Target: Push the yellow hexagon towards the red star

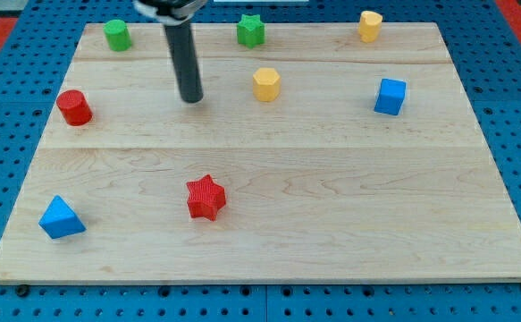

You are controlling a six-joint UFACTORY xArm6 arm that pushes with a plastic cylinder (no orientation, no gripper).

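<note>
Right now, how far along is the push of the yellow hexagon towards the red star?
Nothing looks done: the yellow hexagon sits far above and to the right of the red star. In hand: my tip rests to the hexagon's left, apart from it. Left: get to its upper right side and push it down-left to the star.

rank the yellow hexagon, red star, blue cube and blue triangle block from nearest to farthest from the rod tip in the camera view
Measured from my tip:
1. Yellow hexagon block, just to the tip's right in the view.
2. Red star block, below the tip, slightly right.
3. Blue triangular block, at the view's bottom left.
4. Blue cube block, far off toward the view's right.
</note>
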